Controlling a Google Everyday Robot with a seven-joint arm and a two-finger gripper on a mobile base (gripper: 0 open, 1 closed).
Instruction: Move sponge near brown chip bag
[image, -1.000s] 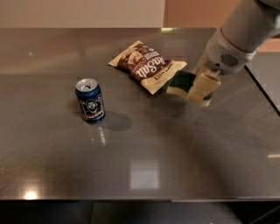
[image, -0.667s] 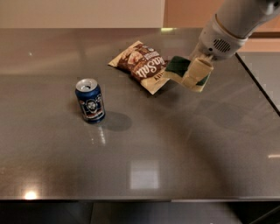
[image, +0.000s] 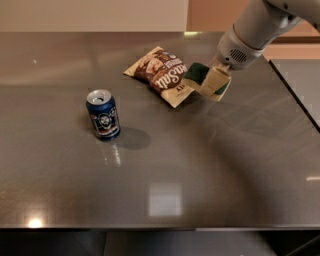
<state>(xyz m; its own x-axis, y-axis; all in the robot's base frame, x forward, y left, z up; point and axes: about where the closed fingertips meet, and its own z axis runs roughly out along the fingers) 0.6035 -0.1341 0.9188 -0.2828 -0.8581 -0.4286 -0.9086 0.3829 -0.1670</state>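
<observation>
The sponge (image: 196, 75), dark green on top with a pale base, hangs at the right edge of the brown chip bag (image: 161, 74), which lies flat on the grey table (image: 200, 165) at the back centre. My gripper (image: 214, 83) comes down from the upper right on its white arm (image: 250, 35). Its cream fingers (image: 216, 80) are starting to open around the sponge, with green showing on both sides of them. The sponge's left end, in my view, overlaps the bag's right corner. The sponge hangs clear above the table.
A blue soda can (image: 103, 114) stands upright left of centre, well apart from the bag. The table's right edge (image: 295, 95) runs diagonally past the arm, and its front edge lies along the bottom.
My gripper has carried the sponge to the left and a little farther back, from just in front of the bag's right corner to the bag's right edge. The bag and can have not moved.
</observation>
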